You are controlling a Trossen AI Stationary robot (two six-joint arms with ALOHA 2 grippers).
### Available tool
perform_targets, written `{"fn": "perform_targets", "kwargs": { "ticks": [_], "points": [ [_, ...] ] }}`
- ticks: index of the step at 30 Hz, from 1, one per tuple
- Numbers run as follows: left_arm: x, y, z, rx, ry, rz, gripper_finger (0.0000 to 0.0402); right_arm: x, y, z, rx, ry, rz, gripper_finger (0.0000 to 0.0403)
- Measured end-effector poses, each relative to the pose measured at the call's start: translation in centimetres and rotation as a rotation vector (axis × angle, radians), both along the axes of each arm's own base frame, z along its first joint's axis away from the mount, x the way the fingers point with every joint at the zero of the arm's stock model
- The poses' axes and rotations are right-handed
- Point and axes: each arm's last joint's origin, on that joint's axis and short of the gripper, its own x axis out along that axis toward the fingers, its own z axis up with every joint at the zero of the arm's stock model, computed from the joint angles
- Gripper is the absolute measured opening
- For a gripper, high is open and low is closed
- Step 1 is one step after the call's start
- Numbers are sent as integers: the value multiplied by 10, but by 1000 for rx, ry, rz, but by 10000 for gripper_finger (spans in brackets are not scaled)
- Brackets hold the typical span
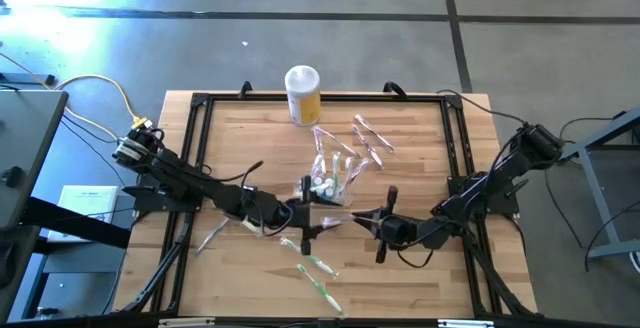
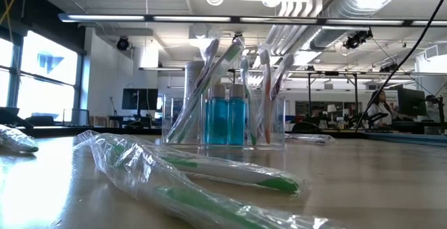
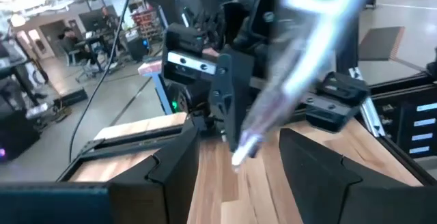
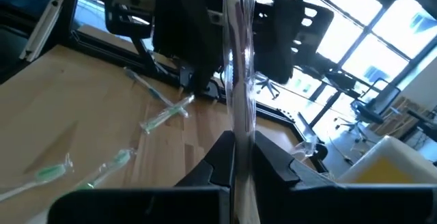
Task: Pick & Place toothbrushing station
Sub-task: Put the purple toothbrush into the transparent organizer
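Note:
The toothbrushing station (image 1: 330, 176), a clear holder with upright brushes and blue bottles (image 2: 225, 121), stands by its base on the table's middle. My right gripper (image 1: 362, 222) hangs just near-right of it, shut on a toothbrush in a clear wrapper (image 4: 239, 80). My left gripper (image 1: 312, 218) faces it from the left and is open. The wrapped brush's end (image 3: 243, 152) lies in the gap between the left gripper's fingers (image 3: 179, 173); I cannot tell whether it touches them. Neither gripper shows in the low view. My right gripper pinches the wrapped toothbrush (image 4: 238, 125) between its two fingers, which lie across it and come about level from the table's right. The brush is lifted clear of the table and sticks out past the fingers on both sides. Which part of it is pinched cannot be told.
A yellow canister with a white lid (image 1: 302, 93) stands at the far edge. Loose wrapped toothbrushes lie on the table: pink ones (image 1: 372, 138) far right of the station, green ones (image 1: 318, 271) near the front edge, one (image 1: 214, 234) under the left arm. A black frame (image 1: 200, 138) borders the table.

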Motion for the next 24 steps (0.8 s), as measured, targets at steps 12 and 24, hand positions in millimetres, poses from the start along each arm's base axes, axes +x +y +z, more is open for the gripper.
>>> {"fn": "perform_targets", "kwargs": {
  "ticks": [12,24],
  "points": [
    [7,11,-3,-35,7,-64,195,5,-8,-1,6,7,-5,17],
    [7,12,-1,-33,-16,-63,100,6,-8,-4,11,21,-10,17]
  ]
}}
